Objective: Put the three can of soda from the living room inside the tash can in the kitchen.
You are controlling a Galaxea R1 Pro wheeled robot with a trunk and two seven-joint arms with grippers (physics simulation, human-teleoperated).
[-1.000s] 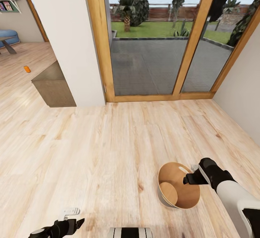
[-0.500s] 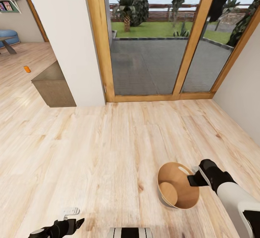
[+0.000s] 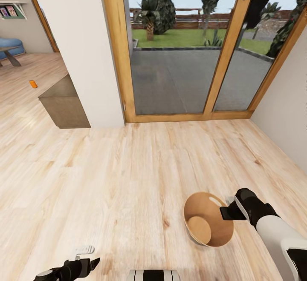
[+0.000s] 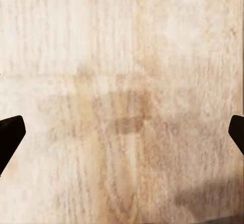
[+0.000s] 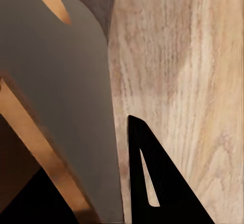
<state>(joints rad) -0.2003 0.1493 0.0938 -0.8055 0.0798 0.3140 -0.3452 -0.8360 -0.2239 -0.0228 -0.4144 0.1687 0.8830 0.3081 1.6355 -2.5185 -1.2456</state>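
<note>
The right gripper (image 3: 227,211) is clamped on the rim of the bin (image 3: 209,225), one finger inside and one outside, at the side of the bin nearest the right arm. In the right wrist view the grey outer wall of the bin (image 5: 61,107) and its tan rim pass between the dark fingers (image 5: 157,183), with the oval handle hole showing near the rim. From the head view the bin looks tilted, its tan-brown inside and round bottom open to the camera, and it sits over the pale wood floor (image 3: 128,179); whether it touches the floor cannot be told.

The left gripper (image 3: 83,259) hangs low at the left side, well apart from the bin. In the left wrist view its two fingertips (image 4: 10,137) sit at opposite edges with bare floor between them, so the fingers are spread apart and hold nothing.

Farther out, a glass door with a wooden frame (image 3: 115,59) looks onto a paved terrace and lawn. Left of a white wall stands a low brown block (image 3: 64,104). Beyond it, an orange can (image 3: 33,84) lies on the floor of the next room, near a blue sofa (image 3: 10,44).
</note>
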